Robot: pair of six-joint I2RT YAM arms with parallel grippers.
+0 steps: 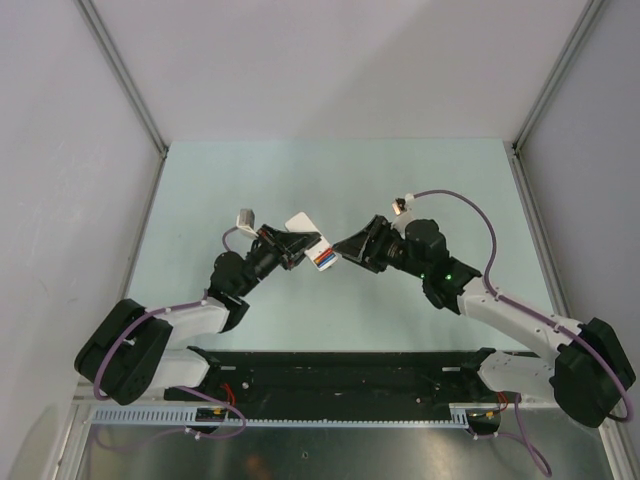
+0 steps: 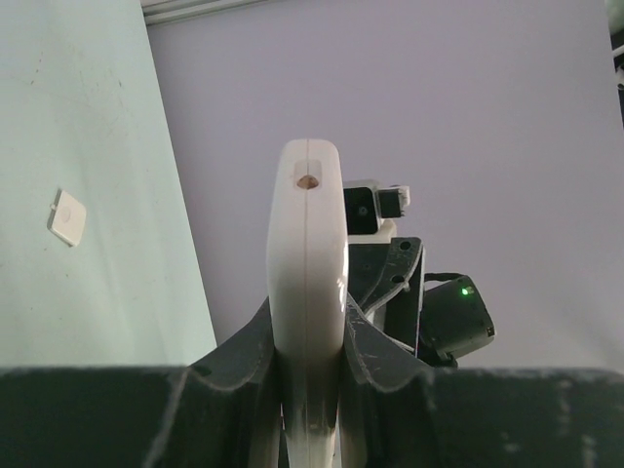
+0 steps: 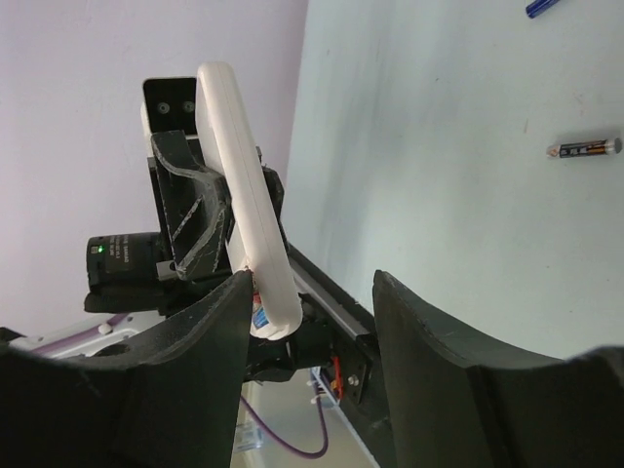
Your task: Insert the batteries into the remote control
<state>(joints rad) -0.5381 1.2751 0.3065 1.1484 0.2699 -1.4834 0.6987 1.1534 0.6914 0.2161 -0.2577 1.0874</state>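
So the left hand (image 2: 307, 336) is clamped on the remote control (image 2: 307, 234), holding it edge-on above the desk (image 2: 97, 117), prob so the battery end faces the other arm. The right hand (image 3: 312, 292) has its jaws apart around that end, gripping nothing afaict. The red + blue cells (image 1: 322, 259) seem seated in the bay, tho it's blurry. The dark grey battery (image 3: 583, 148) lies on the desk, well apart.

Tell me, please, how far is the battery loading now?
Done: red and blue batteries seem seated in the remote control. In hand: the left fingers clamp it; the right fingers stand open close to it. Left: a dark battery lies on the table.
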